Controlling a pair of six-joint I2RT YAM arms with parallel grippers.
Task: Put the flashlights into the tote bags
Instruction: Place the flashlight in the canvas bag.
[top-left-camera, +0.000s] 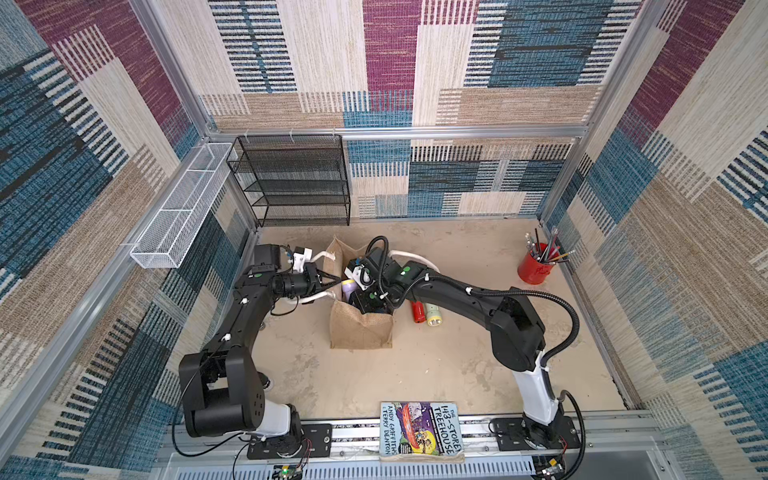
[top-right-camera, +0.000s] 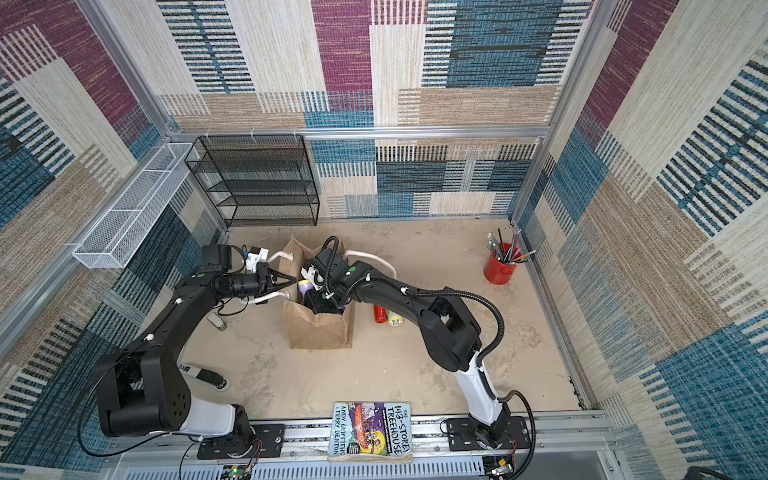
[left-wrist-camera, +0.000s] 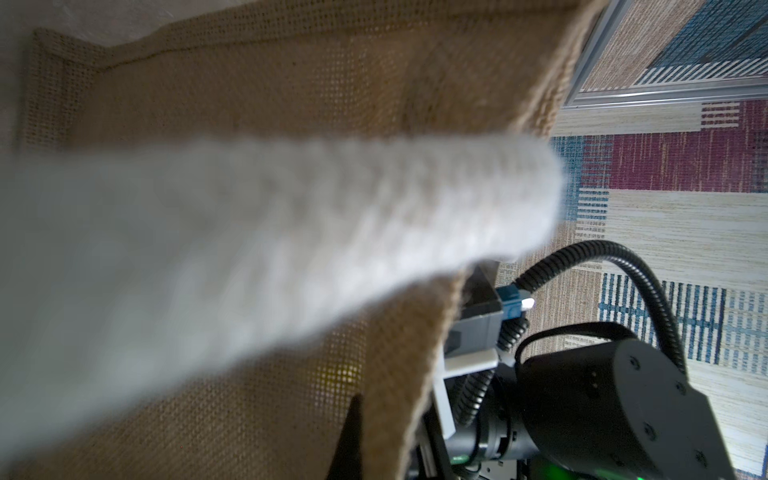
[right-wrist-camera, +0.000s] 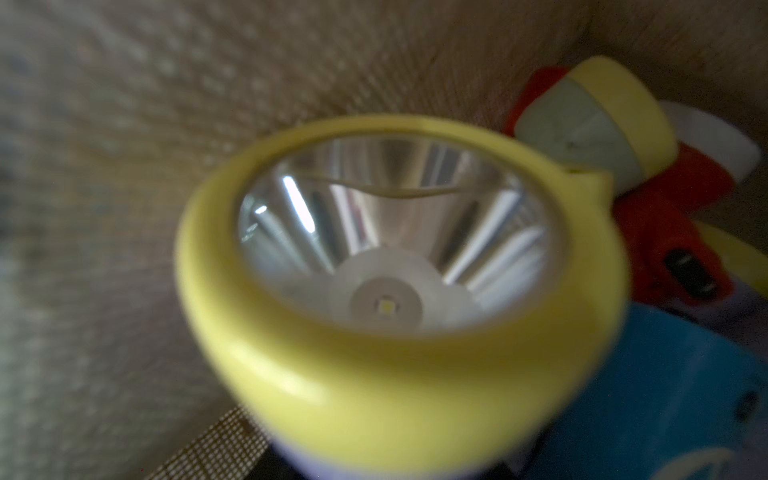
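On the left arm: rises from the near rail, folds at the elbow, runs away from the rail, then turns at the wrist to lie level and point rightward. Ends in the left gripper (top-left-camera: 337, 283), pressed together on the left rim of the tote bag (top-left-camera: 361, 332), beside a white rope handle (left-wrist-camera: 249, 249).

On the right arm: climbs from the rail, bends at a high elbow, stretches leftward and dips steeply at the wrist into the bag's mouth. Carries the right gripper (top-left-camera: 365, 302) closed, fingers hidden inside. Right before its camera, head-on: a lilac flashlight (right-wrist-camera: 386, 374); cannot tell whether pinched.

Deeper in the upright mid-table bag: a pale green flashlight (right-wrist-camera: 582, 129), a red flashlight (right-wrist-camera: 665, 216) and a blue flashlight (right-wrist-camera: 665, 395). On the table just right of the bag, side by side: a second red flashlight (top-left-camera: 417, 311) and a second pale green flashlight (top-left-camera: 432, 311).
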